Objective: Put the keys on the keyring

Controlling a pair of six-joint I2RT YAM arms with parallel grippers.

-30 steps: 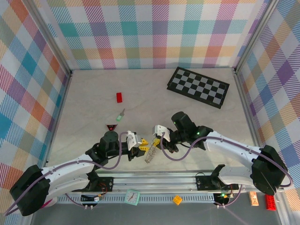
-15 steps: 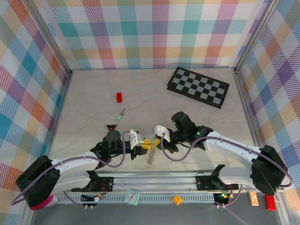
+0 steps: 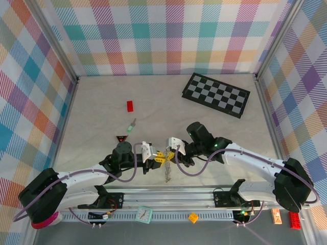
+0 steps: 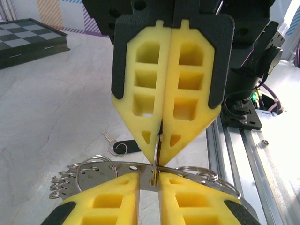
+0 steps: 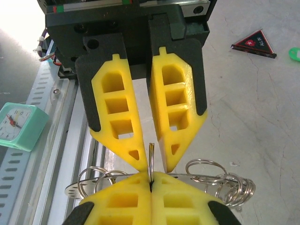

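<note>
Our right pincer point(image 5: 151, 178), pressed together, pinches a thin loop of the keyring point(image 5: 220, 183). Our left pincer point(image 4: 150, 178) meets it tip to tip, narrowly parted around that loop; we cannot tell if it grips. We judge neither key threaded: black key point(image 4: 125, 147) on the surface point(image 3: 168, 107) beneath, green key point(image 3: 132, 125) well apart.

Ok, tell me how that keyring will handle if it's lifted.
Probably floppy: the keyring has many loose loops splayed either side of where the right gripper pinches it. Likely slippery too: it is thin bare metal, pinched by one thin ring.
</note>
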